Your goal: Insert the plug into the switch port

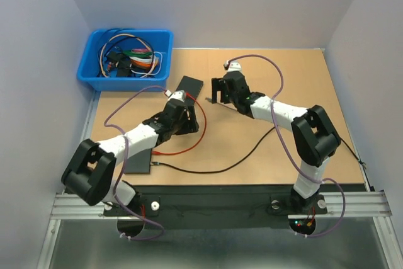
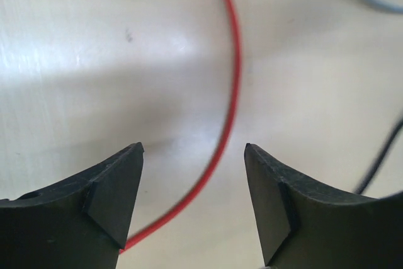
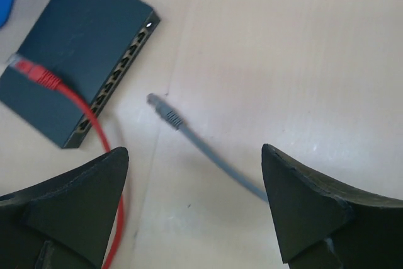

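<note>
Atop dark switch (image 3: 75,48) lies red plug (image 3: 36,75); left claw (image 2: 194,150), right claw (image 3: 194,150) apart.

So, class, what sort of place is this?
Likely a robotics lab bench: a left arm and right arm bolted to a walled-in table, a bin of cables, a switch.

Arms: 2, left arm (image 1: 135,137) and right arm (image 1: 283,110).
Grippers: 2, left gripper (image 2: 193,147) and right gripper (image 3: 195,149); 2 fingers ea.
Dark flat boxes: 2, i.e. switch (image 1: 189,86) w/ 1 port row (port qty unclear) and 2nd box (image 1: 140,160).
Loose cables: 3, i.e. red cable (image 2: 234,80), black cable (image 1: 214,172), gray cable (image 3: 208,152).
Plugs made out, right wrist view: 2, i.e. red plug (image 3: 38,75), gray plug (image 3: 165,111).
Bin (image 1: 94,79): 1, blue; cables inside, qty unclear.
</note>
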`<state>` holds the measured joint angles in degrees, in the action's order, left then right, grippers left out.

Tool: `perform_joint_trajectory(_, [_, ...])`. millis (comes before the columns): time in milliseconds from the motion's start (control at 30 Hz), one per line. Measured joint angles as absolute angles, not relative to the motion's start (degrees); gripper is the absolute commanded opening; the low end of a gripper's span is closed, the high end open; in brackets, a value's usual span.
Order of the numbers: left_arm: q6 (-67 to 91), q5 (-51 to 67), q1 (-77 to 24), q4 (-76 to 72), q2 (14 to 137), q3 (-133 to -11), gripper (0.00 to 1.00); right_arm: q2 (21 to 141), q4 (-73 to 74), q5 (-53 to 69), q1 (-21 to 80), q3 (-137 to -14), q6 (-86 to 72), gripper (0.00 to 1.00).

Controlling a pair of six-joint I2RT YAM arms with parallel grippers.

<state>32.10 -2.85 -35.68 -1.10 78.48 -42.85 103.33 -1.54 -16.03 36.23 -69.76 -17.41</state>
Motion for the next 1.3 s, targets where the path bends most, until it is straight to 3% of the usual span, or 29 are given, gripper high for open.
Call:
perform_joint_trajectory(367, [32.25, 8.12, -36.10, -13.54, 84.03, -34.15, 0.68, 113.75, 0.03, -11.05, 32.32, -77.65, -13.15, 0.90])
perform_joint_trajectory(700, [39.72, 14.59, -52.86, -19.40, 79.37, -26.59, 0.68, 115.96, 1.78, -8.08, 32.29, -78.22, -12.60, 0.90])
perform_joint_trajectory(1000, [45.58, 13.08, -55.46, -7.16, 64.10, -21.65, 0.70, 115.96, 2.61, -7.40, 32.29, -77.84, -11.94, 0.87])
perform_joint_trajectory(1300, [43.68, 3.27, -54.02, 5.21, 62.92, -31.05, 0.74, 115.94, 3.36, -5.23, 32.29, -76.23, -9.15, 0.74])
